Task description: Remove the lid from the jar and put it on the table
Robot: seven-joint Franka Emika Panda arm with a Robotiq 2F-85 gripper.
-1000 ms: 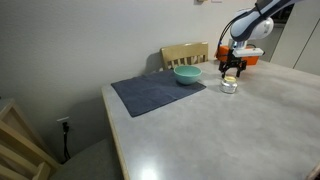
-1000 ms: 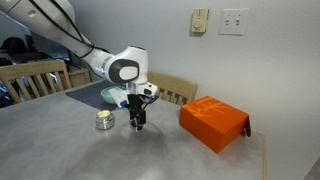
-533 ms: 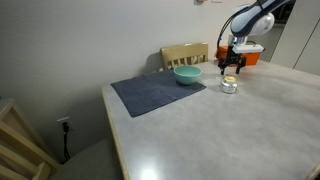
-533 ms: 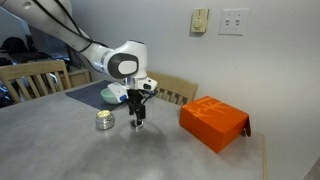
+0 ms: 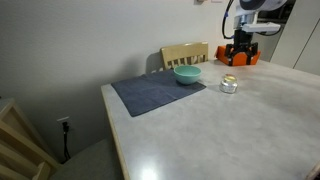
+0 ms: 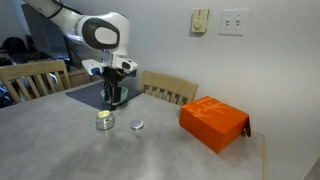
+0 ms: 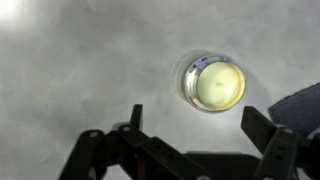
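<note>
Lid [image 6: 137, 125] lying flat on table [image 6: 60, 150] beside upright jar [image 6: 103, 121]; I'm seeing gripper [image 6: 113, 102] hanging above, jaws spread, empty.

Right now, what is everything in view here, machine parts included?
jar: one, clear glass, yellowish inside, open, on the table near the mat
lid: one, silvery-grey, flat on the table beside the jar, not touching it
bowl: one, teal, on the mat
mat: one, blue-grey, on the table
box: one, orange, on the table
table: one, pale grey top, wooden edge
chairs: at least two, light wood, around the table
wall plates: two, pale, on the wall
arm: one, white
hand: one, black, open and empty, hangs above the table near the jar
</note>
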